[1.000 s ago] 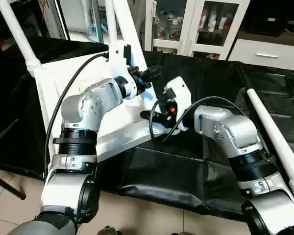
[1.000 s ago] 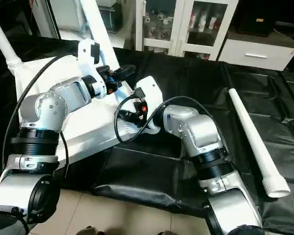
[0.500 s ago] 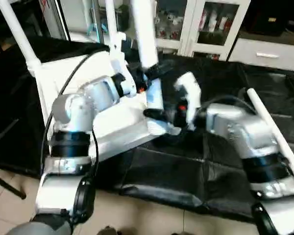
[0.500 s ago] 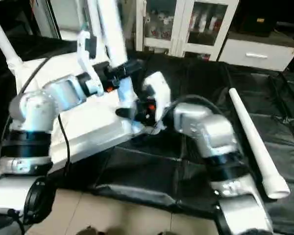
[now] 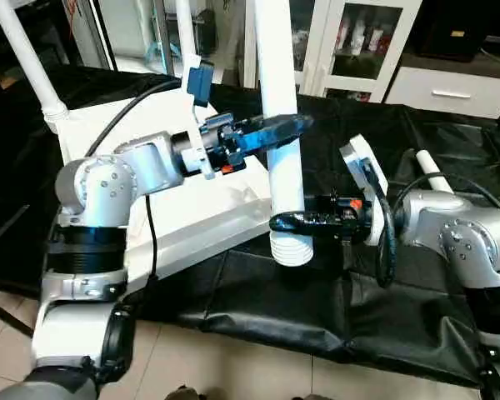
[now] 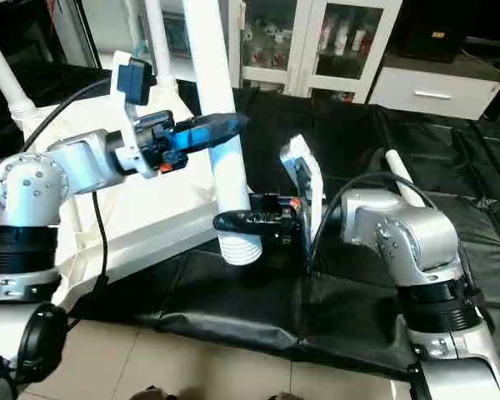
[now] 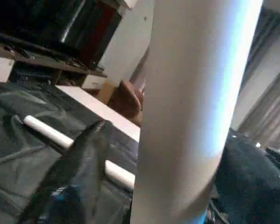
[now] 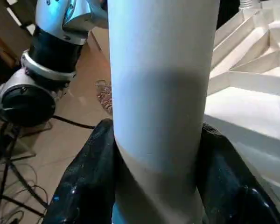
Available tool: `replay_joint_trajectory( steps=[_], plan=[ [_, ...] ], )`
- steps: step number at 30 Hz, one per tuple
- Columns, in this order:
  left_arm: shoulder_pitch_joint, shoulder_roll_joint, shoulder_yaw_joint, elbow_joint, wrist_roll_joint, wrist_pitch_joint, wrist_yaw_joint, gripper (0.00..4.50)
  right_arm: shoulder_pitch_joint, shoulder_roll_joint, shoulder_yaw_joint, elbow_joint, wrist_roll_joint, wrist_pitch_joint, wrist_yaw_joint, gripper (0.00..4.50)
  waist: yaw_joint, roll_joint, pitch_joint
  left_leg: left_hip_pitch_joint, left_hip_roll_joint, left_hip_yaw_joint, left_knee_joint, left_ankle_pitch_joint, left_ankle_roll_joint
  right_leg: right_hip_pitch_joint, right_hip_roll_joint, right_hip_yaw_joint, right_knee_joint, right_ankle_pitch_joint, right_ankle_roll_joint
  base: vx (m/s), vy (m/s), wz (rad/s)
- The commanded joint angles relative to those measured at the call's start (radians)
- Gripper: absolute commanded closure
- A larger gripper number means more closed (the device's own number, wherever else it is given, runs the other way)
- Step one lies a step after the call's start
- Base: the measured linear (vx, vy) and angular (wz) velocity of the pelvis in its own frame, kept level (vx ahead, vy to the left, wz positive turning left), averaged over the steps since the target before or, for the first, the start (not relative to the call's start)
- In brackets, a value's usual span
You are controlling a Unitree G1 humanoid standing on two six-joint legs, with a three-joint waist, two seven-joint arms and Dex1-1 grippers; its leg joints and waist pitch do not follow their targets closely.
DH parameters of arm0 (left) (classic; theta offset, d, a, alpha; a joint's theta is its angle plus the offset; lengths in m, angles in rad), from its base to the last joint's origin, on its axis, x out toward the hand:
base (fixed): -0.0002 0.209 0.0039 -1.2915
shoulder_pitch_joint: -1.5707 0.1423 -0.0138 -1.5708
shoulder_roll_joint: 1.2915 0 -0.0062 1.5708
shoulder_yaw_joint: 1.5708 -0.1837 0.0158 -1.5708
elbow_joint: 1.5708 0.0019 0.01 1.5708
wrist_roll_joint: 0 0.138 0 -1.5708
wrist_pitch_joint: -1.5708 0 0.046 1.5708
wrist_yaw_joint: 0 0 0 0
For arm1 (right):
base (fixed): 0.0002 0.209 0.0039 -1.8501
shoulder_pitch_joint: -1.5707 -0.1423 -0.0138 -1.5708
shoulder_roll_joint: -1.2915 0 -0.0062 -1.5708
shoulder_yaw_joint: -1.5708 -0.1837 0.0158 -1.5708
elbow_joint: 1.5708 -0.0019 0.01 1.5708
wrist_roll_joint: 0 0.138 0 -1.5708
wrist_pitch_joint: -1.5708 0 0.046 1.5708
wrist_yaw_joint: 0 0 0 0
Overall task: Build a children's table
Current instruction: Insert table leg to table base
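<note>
Big black-covered work table (image 5: 450,158) spreads across the scene, its cover creased and hanging over the near edge. On its left part lies the white tabletop (image 5: 200,217), underside up, ribs showing, with a fitted leg (image 5: 29,62) rising from its far-left corner socket and another fitted leg (image 5: 185,37) standing up behind the left arm.

Front and centre: the held leg (image 5: 279,108), upright, its ribbed end hanging just past the tabletop's near corner and above the black cover. The right gripper (image 5: 296,222) clamps it just above that ribbed end, a black finger on each side, clear in the right wrist view. Higher up, the left gripper (image 5: 271,131) sits across the same tube; one finger passes in front of it, but whether that pair is pressing or slack, I cannot tell.

Off to the right, a loose leg (image 6: 400,179) lies flat on the cover, partly hidden by the right forearm.

Behind the table, a glass-door cabinet (image 5: 371,42) with bottles on its shelves and a white drawer unit (image 5: 450,87). No readable writing anywhere.
</note>
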Motion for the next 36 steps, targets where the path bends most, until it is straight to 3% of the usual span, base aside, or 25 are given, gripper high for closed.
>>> replay_joint_trajectory(
  steps=[1, 6, 13, 16, 28, 29, 30, 32, 36],
  plan=[
    [-0.022, 0.008, -0.009, 0.008, -0.005, 0.011, -0.007, 1.56, -0.010, -0.010, 0.000, -0.034, 0.016, 0.005, 0.006, 2.61, 0.002, 0.002, -0.071, 0.006, 0.014, -0.001, -0.074, -0.157, 0.001, 0.063, -0.036, 0.033, -0.065, -0.212, -0.210, 0.000, 0.000, 0.00],
    [-0.023, 0.004, -0.009, 0.024, -0.004, 0.006, 0.014, 1.89, -0.008, -0.012, 0.006, -0.039, 0.013, 0.004, 0.013, 2.61, 0.003, 0.002, -0.072, 0.005, 0.014, 0.000, -0.072, -0.150, 0.003, 0.065, -0.037, 0.033, -0.063, -0.182, -0.226, 0.000, 0.000, 0.00],
    [-0.028, -0.006, -0.001, 0.044, 0.007, -0.002, 0.032, 2.50, -0.008, -0.014, 0.015, -0.035, 0.008, -0.001, 0.010, 2.61, 0.004, 0.002, -0.071, 0.007, 0.015, 0.000, -0.073, -0.165, -0.001, 0.064, -0.037, 0.033, -0.066, -0.213, -0.216, 0.000, 0.000, 0.00],
    [-0.029, -0.012, 0.009, 0.051, 0.004, -0.006, 0.050, 2.58, -0.008, -0.013, 0.015, -0.034, 0.006, -0.002, 0.007, 2.61, 0.004, -0.003, -0.072, 0.007, 0.015, 0.000, -0.072, -0.150, 0.003, 0.065, -0.037, 0.033, -0.064, -0.193, -0.220, 0.000, 0.000, 0.00],
    [-0.034, -0.020, 0.021, 0.060, 0.018, -0.035, 0.094, 2.62, -0.013, -0.007, 0.033, -0.015, -0.048, -0.053, -0.029, 2.61, 0.004, -0.001, -0.072, 0.005, 0.015, 0.000, -0.072, -0.150, 0.000, 0.065, -0.037, 0.033, -0.065, -0.206, -0.212, 0.000, 0.000, 0.00],
    [-0.035, -0.025, 0.025, 0.059, 0.034, -0.055, 0.122, 2.62, -0.022, 0.013, 0.033, 0.008, -0.083, -0.085, -0.074, 2.05, 0.004, 0.001, -0.072, 0.006, 0.014, 0.000, -0.071, -0.149, 0.001, 0.065, -0.037, 0.033, -0.064, -0.203, -0.213, 0.000, 0.000, 0.00],
    [-0.038, -0.027, 0.023, 0.061, 0.058, -0.079, 0.149, 2.62, -0.030, 0.028, 0.032, 0.025, -0.108, -0.107, -0.110, 1.91, 0.003, 0.001, -0.072, 0.006, 0.015, 0.000, -0.071, -0.145, -0.001, 0.063, -0.038, 0.033, -0.065, -0.197, -0.213, 0.000, 0.000, 0.00],
    [-0.038, -0.024, -0.002, 0.049, 0.113, -0.124, 0.185, 2.62, -0.058, 0.069, 0.020, 0.073, -0.156, -0.142, -0.206, 1.80, -0.003, 0.001, -0.071, 0.004, 0.014, -0.002, -0.073, -0.149, -0.016, 0.064, -0.036, 0.031, -0.065, -0.211, -0.196, 0.000, 0.000, 0.00],
    [-0.044, -0.049, -0.007, 0.023, 0.166, -0.160, 0.284, 2.65, -0.090, 0.123, 0.002, 0.123, -0.186, -0.128, -0.325, 1.51, -0.004, 0.003, -0.072, 0.008, 0.014, -0.001, -0.073, -0.150, -0.023, 0.062, -0.036, 0.033, -0.065, -0.214, -0.190, 0.000, 0.000, 0.00]
  ],
)
